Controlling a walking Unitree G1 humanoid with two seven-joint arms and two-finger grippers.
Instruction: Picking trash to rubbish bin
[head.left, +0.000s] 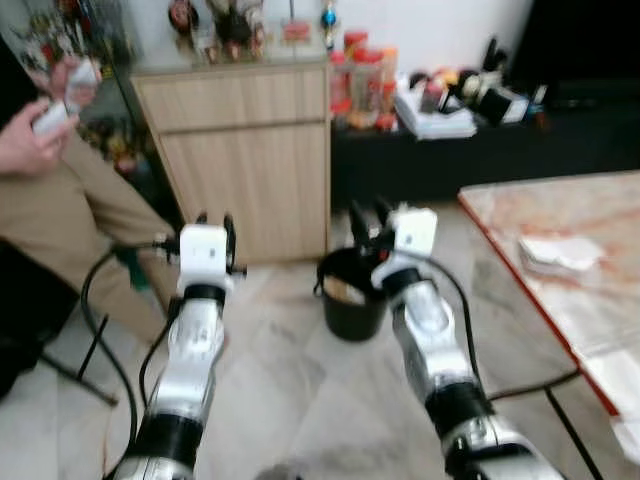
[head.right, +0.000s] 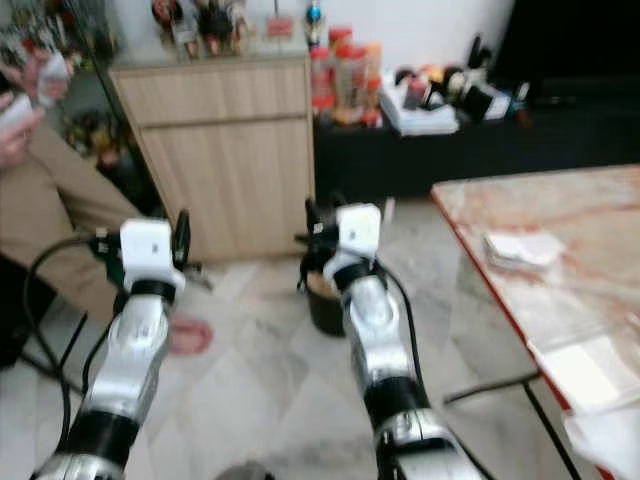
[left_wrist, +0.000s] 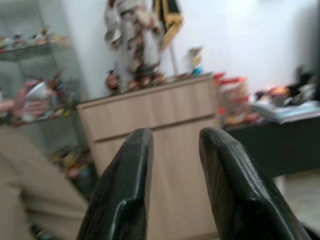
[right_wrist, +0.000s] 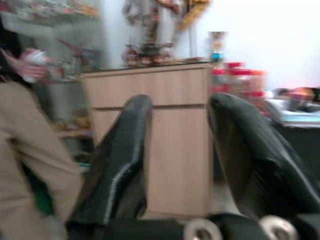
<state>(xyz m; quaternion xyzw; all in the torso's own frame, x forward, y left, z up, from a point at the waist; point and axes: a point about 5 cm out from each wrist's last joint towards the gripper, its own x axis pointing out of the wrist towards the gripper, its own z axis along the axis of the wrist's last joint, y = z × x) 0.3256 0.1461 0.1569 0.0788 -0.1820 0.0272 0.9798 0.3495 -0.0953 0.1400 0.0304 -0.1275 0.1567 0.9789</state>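
We see a black round rubbish bin (head.left: 350, 300) upright on the pale marble floor, at twelve o'clock, its open mouth showing something pale and brownish inside, a white crumpled piece of trash (head.left: 558, 252) lying flat at two o'clock.

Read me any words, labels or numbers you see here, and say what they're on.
No text can be read here.
Red-lidded jars beside the wooden cabinet: any labels are blurred.
Stack of papers on the dark low unit: too blurred to read.
White paper on the marble table: no print can be made out.
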